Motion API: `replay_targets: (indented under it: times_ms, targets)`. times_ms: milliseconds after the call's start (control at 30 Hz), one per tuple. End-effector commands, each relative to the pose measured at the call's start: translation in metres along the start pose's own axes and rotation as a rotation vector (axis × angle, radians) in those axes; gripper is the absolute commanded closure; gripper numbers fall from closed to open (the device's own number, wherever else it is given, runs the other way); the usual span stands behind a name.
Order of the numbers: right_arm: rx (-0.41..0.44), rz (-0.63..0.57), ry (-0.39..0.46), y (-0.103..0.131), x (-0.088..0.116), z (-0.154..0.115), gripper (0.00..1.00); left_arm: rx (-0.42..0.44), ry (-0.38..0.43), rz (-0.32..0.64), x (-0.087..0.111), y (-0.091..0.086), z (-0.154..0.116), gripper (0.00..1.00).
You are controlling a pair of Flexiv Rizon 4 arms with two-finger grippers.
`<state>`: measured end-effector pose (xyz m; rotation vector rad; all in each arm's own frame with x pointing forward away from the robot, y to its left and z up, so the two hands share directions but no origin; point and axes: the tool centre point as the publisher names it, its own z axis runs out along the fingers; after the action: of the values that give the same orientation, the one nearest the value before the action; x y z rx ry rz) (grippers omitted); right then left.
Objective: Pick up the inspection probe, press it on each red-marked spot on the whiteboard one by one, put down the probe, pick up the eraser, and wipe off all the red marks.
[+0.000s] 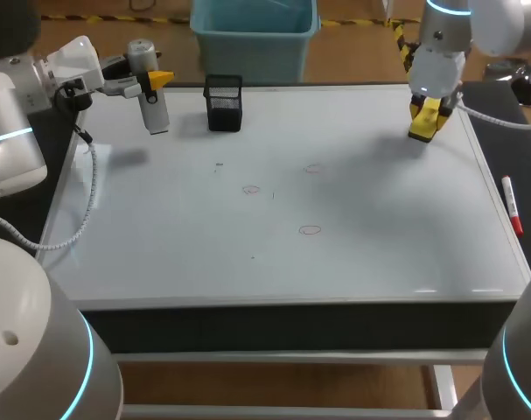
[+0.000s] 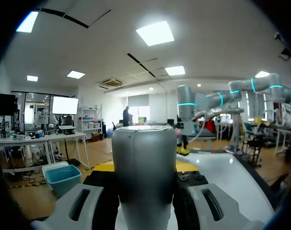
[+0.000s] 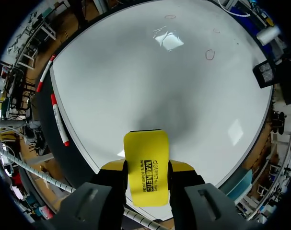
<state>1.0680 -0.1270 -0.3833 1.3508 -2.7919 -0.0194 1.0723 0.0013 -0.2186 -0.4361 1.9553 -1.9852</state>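
The inspection probe (image 1: pixel 151 103), a grey and white cylinder, stands upright over the whiteboard's (image 1: pixel 379 236) far left corner. My left gripper (image 1: pixel 151 80) is shut on it from the side. In the left wrist view the probe (image 2: pixel 144 177) fills the gap of that gripper (image 2: pixel 144 167). My right gripper (image 1: pixel 425 118) is shut on the yellow eraser (image 1: pixel 422 122) over the far right of the board. The eraser (image 3: pixel 146 167) sits between its fingers (image 3: pixel 146 165). Three faint red circles (image 1: pixel 251 189) (image 1: pixel 313 168) (image 1: pixel 310 230) mark the middle of the board.
A black mesh holder (image 1: pixel 223 102) stands at the far edge, just right of the probe. A red marker (image 1: pixel 511 206) lies on the dark strip along the board's right edge, also seen as one of the two markers in the right wrist view.
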Motion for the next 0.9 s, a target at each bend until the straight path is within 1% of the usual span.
replay_targets:
  times_ms: [33,233,267,400,467,633,667,733,800,833,900]
  targets:
    - [0.002,-0.002,0.003,0.000,0.001,-0.002,1.00,0.004,-0.001,0.002,0.000,0.000,0.000,1.00]
    - [0.002,-0.002,0.003,0.000,0.001,-0.002,1.00,0.004,-0.001,0.002,0.000,0.000,0.000,1.00]
    - [0.002,-0.002,0.003,0.000,0.001,-0.002,1.00,0.006,-0.003,0.004,0.005,-0.001,0.000,1.00]
    - [0.002,-0.002,0.003,0.000,0.001,-0.002,1.00,0.006,0.008,0.013,0.033,-0.001,0.004,1.00]
    - [0.002,-0.002,0.003,0.000,0.001,-0.002,1.00,0.012,0.042,0.019,0.052,0.001,0.011,1.00]
    - [0.002,-0.002,0.003,0.000,0.001,-0.002,1.00,0.045,0.092,0.012,0.091,0.002,0.024,1.00]
    - [0.002,-0.002,0.003,0.000,0.001,-0.002,1.00,0.041,0.103,0.018,0.099,0.002,0.028,1.00]
    - [0.002,-0.002,0.003,0.000,0.001,-0.002,1.00,0.048,0.125,0.019,0.112,0.001,0.035,1.00]
    - [0.002,-0.002,0.003,0.000,0.001,-0.002,1.00,0.063,0.157,0.018,0.126,0.002,0.043,1.00]
    - [0.002,-0.002,0.003,0.000,0.001,-0.002,1.00,0.056,0.182,0.023,0.134,0.003,0.050,1.00]
    - [0.002,-0.002,0.003,0.000,0.001,-0.002,1.00,0.076,0.216,0.015,0.142,0.005,0.057,1.00]
